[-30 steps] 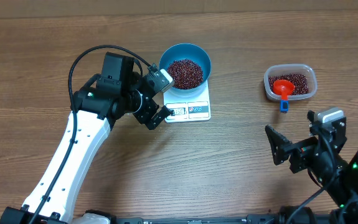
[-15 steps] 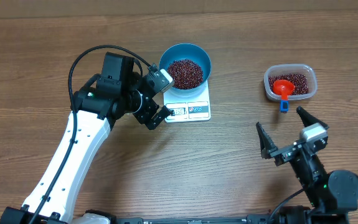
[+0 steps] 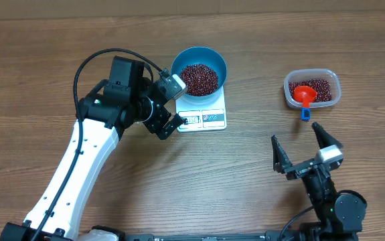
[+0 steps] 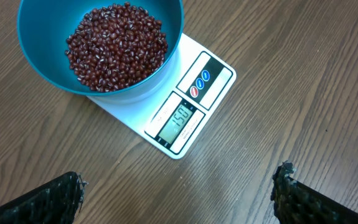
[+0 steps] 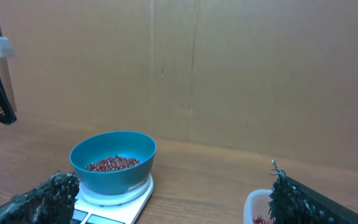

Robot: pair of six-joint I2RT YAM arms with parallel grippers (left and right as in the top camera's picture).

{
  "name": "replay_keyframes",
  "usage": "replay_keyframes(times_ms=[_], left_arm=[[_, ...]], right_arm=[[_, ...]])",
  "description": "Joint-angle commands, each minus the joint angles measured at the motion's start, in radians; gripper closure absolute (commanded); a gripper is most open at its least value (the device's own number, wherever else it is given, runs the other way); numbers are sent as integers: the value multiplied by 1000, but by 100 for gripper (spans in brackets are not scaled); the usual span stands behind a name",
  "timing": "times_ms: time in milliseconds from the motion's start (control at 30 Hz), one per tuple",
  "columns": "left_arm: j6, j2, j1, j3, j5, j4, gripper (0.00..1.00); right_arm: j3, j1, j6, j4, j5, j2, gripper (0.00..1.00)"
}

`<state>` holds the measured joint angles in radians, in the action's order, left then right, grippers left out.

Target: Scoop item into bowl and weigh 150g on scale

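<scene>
Overhead view: the bowl (image 3: pixel 199 72) is seen resting on the scale (image 3: pixel 205 117), with the beans (image 3: pixel 199 78) heaped inside it; more beans are left in a clear tub (image 3: pixel 337 87) well apart to the right, where a red scoop (image 3: pixel 304 95) is laid.
Left gripper (image 3: pixel 173 106): the fingers are spread wide and nothing is held; it is poised just beside the scale's left edge, and contact cannot be ruled out from above.
Right gripper (image 3: pixel 301 144): the fingers are likewise spread wide and empty, near the table's front edge, apart from the tub.
Step in hand: the scooping is judged finished, and only the check of the weight is thought to remain.
Doing it well: the bowl and scale should be left untouched, since any pressure from a finger would falsify the reading; the left arm is best drawn clear sideways, not across the bowl.
Left wrist only: the display (image 4: pixel 180 117) is shown close, and what appears to be the target figure can be read there; no finger is seen touching the scale.
Right wrist only: the bowl is shown from the side, seated level on the scale, against a cardboard backdrop; the display cannot be read.
Overhead only: both arms, the tub and the scoop are shown together.
</scene>
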<state>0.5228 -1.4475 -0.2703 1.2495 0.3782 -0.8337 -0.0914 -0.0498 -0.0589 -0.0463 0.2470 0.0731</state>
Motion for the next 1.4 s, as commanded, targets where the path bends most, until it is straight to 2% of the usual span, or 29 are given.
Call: replay_keyframes(times_ms=[0, 167, 367, 1367], left_arm=[[-14, -4, 2, -4, 3, 0, 1], [-14, -4, 2, -4, 4, 0, 1], [-14, -4, 2, -4, 4, 0, 1], [-14, -4, 2, -4, 4, 0, 0]], right_arm=[[35, -9, 10, -9, -38, -19, 0], [85, -9, 10, -10, -39, -27, 0], [84, -9, 10, 123, -76, -61, 0], [83, -9, 6, 116, -81, -70, 0]])
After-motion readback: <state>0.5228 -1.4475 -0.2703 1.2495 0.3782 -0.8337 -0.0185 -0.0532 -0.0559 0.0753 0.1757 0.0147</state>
